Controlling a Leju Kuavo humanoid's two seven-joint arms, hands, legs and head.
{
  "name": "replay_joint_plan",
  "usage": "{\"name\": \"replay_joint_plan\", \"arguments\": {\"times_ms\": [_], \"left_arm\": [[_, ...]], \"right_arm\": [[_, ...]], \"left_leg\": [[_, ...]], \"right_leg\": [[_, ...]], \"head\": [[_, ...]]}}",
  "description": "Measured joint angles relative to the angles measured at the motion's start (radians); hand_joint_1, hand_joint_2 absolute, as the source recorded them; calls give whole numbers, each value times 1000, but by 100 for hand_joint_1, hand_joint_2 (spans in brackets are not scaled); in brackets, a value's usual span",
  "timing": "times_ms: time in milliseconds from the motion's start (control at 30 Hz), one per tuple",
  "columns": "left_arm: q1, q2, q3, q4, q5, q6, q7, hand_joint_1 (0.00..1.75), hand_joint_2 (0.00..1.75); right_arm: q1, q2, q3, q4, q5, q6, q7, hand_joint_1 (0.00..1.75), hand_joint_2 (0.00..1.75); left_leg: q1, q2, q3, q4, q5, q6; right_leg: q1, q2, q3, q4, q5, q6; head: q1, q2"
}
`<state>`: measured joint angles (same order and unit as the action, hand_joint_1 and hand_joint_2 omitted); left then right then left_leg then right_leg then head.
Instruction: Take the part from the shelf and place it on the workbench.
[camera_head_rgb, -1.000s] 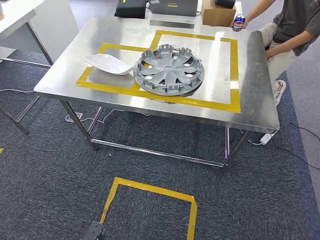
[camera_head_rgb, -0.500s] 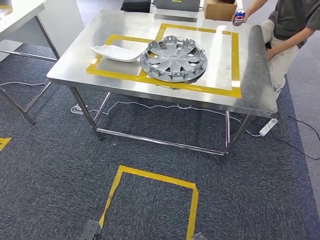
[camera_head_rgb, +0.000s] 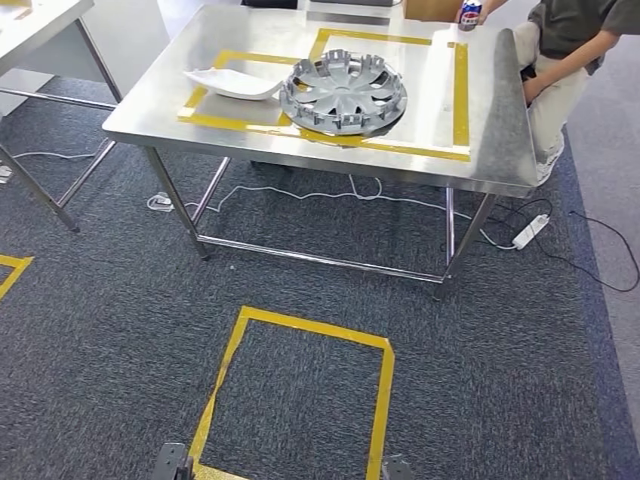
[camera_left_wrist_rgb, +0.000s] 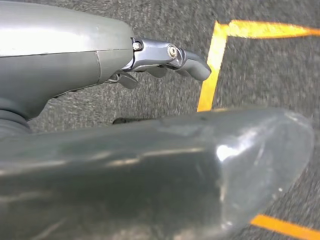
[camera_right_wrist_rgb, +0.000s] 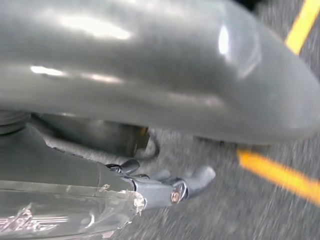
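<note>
Floor: dark grey speckled carpet (camera_head_rgb: 113, 340), w/ yellow tape square (camera_head_rgb: 302, 400) marked on it near the camera. Steel table (camera_head_rgb: 498, 140) on metal legs, yellow tape outlines on top; white cable (camera_head_rgb: 302, 195) and power strip (camera_head_rgb: 528, 232) beneath. Second table (camera_head_rgb: 38, 25) at left.

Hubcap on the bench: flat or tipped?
Flat. The hubcap lies on the steel workbench, spokes facing up, straddling the yellow tape outline, its rim beside the white part.
</note>
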<state>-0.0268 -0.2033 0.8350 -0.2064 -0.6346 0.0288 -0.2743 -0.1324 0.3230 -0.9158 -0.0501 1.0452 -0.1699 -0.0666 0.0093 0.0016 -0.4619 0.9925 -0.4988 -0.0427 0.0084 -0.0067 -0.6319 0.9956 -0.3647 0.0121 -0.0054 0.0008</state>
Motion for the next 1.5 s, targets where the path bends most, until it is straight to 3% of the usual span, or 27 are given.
{"name": "replay_joint_plan", "arguments": {"times_ms": [33, 100, 133, 200, 267, 300, 333, 400, 467, 500, 533, 600, 633, 700, 767, 800, 867, 933, 1000, 1033, 1100, 1167, 1267, 1333, 1367, 1400, 1500], "left_arm": [[2, -4, 10, -1, 6, 9, 1, 0, 0], [11, -11, 31, -3, 15, 21, 4, 0, 0], [16, -14, 41, -3, 18, 24, 10, 0, 0], [22, -22, 59, -4, 22, 28, 24, 0, 0], [23, -25, 72, -5, 23, 18, 25, 0, 0], [24, -23, 76, -5, 27, -12, 10, 0, 0], [25, -17, 81, -5, 38, -69, -19, 0, 0], [24, 4, 97, -5, 75, -232, -100, 0, 0], [21, 24, 112, -5, 100, -352, -158, 0, 0], [19, 32, 118, -5, 103, -378, -172, 0, 0], [17, 37, 121, -5, 100, -387, -179, 0, 0], [14, 42, 122, -5, 71, -379, -185, 0, 0], [14, 43, 118, -5, 42, -366, -185, 0, 0], [14, 43, 99, -4, -29, -338, -175, 0, 0], [13, 41, 75, -3, -79, -321, -142, 0, 0], [12, 40, 65, -2, -92, -310, -115, 0, 0], [12, 37, 55, -1, -100, -280, -52, 0, 0], [14, 35, 52, 0, -101, -247, -1, 0, 0], [16, 34, 50, 0, -95, -208, 31, 0, 0], [17, 34, 51, 1, -89, -189, 47, 0, 0], [20, 37, 53, 2, -76, -161, 73, 0, 0], [22, 40, 56, 2, -69, -147, 91, 0, 0], [26, 40, 61, 2, -68, -143, 103, 0, 0], [29, 37, 65, 2, -74, -144, 94, 0, 0], [28, 35, 66, 2, -81, -146, 85, 0, 0], [26, 32, 66, 2, -91, -151, 72, 0, 0], [21, 26, 60, 2, -133, -166, 32, 0, 0]], "right_arm": [[1, 0, -4, 3, 6, 7, 2, 0, 0], [6, -1, -8, 8, 29, 38, 7, 0, 0], [9, -2, -8, 9, 43, 50, 8, 0, 0], [12, -3, -7, 9, 66, 59, 3, 0, 0], [13, -5, -6, 8, 60, 61, -17, 0, 0], [17, -10, -11, 4, 30, 69, -53, 0, 0], [23, -20, -21, -4, -17, 92, -106, 0, 0], [41, -53, -59, -32, -135, 189, -211, 0, 0], [53, -89, -103, -61, -210, 283, -234, 0, 0], [58, -103, -122, -72, -229, 307, -227, 0, 0], [62, -114, -140, -82, -242, 316, -222, 0, 0], [70, -130, -175, -98, -273, 321, -225, 0, 0], [72, -136, -194, -105, -291, 323, -230, 0, 0], [75, -142, -226, -115, -309, 326, -243, 0, 0], [80, -147, -243, -123, -300, 318, -252, 0, 0], [82, -149, -248, -126, -291, 314, -256, 0, 0], [83, -152, -254, -129, -280, 307, -264, 0, 0], [82, -153, -258, -131, -273, 294, -268, 0, 0], [79, -154, -259, -134, -264, 274, -263, 0, 0], [78, -154, -259, -135, -256, 268, -262, 0, 0], [81, -156, -259, -137, -239, 265, -270, 0, 0], [87, -159, -259, -138, -227, 277, -292, 0, 0], [83, -160, -256, -139, -221, 318, -343, 0, 0], [81, -163, -255, -139, -217, 332, -356, 0, 0], [81, -165, -253, -139, -207, 323, -341, 0, 0], [82, -170, -249, -139, -183, 295, -306, 0, 0], [82, -182, -201, -139, -52, 161, -117, 0, 0]], "left_leg": [[-2, -1, 18, -33, -9, 9], [-5, 1, 5, -37, -2, 29], [-6, 3, -4, -36, 7, 39], [-5, 6, -29, -36, 30, 53], [-7, 5, -59, -35, 54, 59], [-9, 5, -75, -33, 67, 59], [-10, 5, -92, -32, 80, 59], [-11, 4, -122, -30, 103, 57], [-13, 2, -141, -28, 123, 51], [-14, 2, -145, -29, 133, 46], [-13, 3, -147, -30, 143, 42], [-11, 4, -152, -35, 156, 30], [-10, 4, -159, -30, 147, 24], [-9, 3, -186, 30, 73, 13], [-7, 2, -229, 163, -24, 5], [-6, 2, -244, 225, -47, 2], [-4, 2, -225, 254, -28, -2], [3, -16, -129, 137, 16, -5], [10, -56, -39, 3, 25, -1], [11, -69, -19, -30, 20, 4], [10, -57, -22, -35, 16, 20], [10, -35, -27, -35, 22, 36], [6, 4, -36, -35, 30, 49], [4, 32, -39, -34, 31, 51], [3, 45, -39, -34, 31, 50], [3, 56, -37, -33, 30, 50], [-4, 85, -30, -32, 25, 40]], "right_leg": [[1, 0, -7, 3, 9, 5], [-3, 1, -15, 4, 22, 16], [-5, 2, -22, 15, 5, 22], [-7, 6, -47, 94, -83, 32], [-4, 9, -73, 226, -178, 36], [-2, 11, -73, 277, -195, 35], [0, 13, -59, 297, -189, 32], [3, 14, 24, 227, -138, 26], [4, 14, 136, 70, -130, 19], [6, 15, 172, 11, -139, 16], [8, 16, 186, -22, -149, 11], [10, 17, 176, -31, -138, -2], [8, 18, 167, -34, -129, -10], [4, 22, 147, -37, -108, -23], [3, 29, 123, -36, -86, -25], [2, 33, 110, -35, -75, -24], [0, 47, 87, -33, -55, -18], [-3, 66, 70, -29, -41, -9], [-3, 85, 53, -18, -32, 2], [-2, 93, 45, -13, -28, 8], [-3, 111, 32, -9, -19, 18], [-4, 91, 12, 16, -34, 27], [-5, 28, -67, 195, -139, 40], [-8, 16, -103, 300, -178, 45], [-10, 13, -93, 297, -170, 45], [-10, 7, -61, 251, -145, 44], [-1, -53, 59, 44, -74, 31]], "head": [[0, 0], [1, 0], [2, 0], [6, 0], [10, 0], [11, 0], [11, 0], [11, 0], [11, 0], [10, 0], [12, 0], [16, 0], [18, 0], [14, 0], [10, 0], [9, 0], [9, 0], [9, 0], [9, 0], [8, 0], [8, 0], [12, 0], [19, 0], [19, 0], [19, 0], [19, 0], [20, 0]]}}
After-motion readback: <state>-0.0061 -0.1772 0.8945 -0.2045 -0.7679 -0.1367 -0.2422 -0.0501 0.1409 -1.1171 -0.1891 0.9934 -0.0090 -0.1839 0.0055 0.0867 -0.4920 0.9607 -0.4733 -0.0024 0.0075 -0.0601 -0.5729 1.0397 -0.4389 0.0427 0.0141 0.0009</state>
